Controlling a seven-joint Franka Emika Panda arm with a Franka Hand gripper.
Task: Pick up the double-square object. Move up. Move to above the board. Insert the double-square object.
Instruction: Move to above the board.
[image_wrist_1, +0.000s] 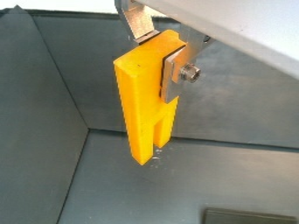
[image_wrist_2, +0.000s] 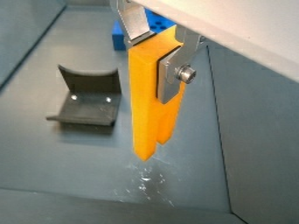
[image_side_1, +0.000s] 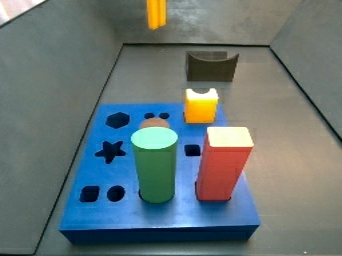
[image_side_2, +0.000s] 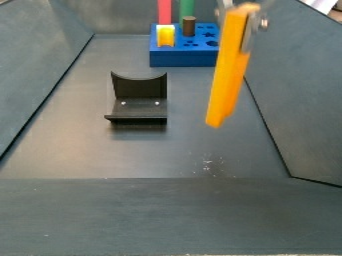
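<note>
The bar (image_side_2: 227, 68) is a tall, slim, plain orange prism with its lower part split into two legs, seen in both wrist views (image_wrist_1: 146, 96). My gripper (image_wrist_2: 158, 54) is clamped on its upper end, silver fingers (image_wrist_2: 176, 72) pressing its sides, so it hangs upright below me, clear of the grey floor. The blue board (image_side_1: 127, 205) lies well apart, with the fixture (image_side_2: 136, 100) between.

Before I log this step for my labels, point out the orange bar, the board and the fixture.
Orange bar (image_side_2: 227, 70): side view, middle of its long face, held in the end effector (image_side_2: 246, 14) above the floor.
Board (image_side_1: 160, 222): side view, blue front wall.
Fixture (image_wrist_2: 87, 96): wrist view, its curved upright wall.
</note>
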